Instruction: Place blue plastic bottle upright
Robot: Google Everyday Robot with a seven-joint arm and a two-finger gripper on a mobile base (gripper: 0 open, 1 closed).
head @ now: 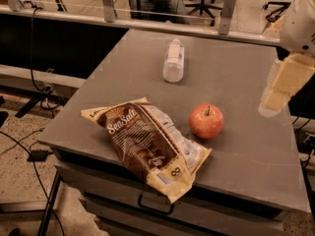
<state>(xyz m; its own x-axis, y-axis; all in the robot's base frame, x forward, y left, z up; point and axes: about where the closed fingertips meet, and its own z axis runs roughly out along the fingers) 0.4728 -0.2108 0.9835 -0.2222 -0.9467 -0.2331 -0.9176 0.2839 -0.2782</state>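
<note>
The blue plastic bottle [173,60] lies on its side on the grey table [246,146], toward the far middle, its white cap pointing away from me. It is clear and ribbed with a pale label. My gripper [276,93] hangs at the right edge of the view, above the table's right side. It is well to the right of the bottle and nearer to me, and holds nothing that I can see.
A red apple [206,121] stands on the table right of centre. A brown and white chip bag [147,144] lies at the front left, overhanging the front edge. A drawer handle [155,206] shows below. Cables run on the floor at the left.
</note>
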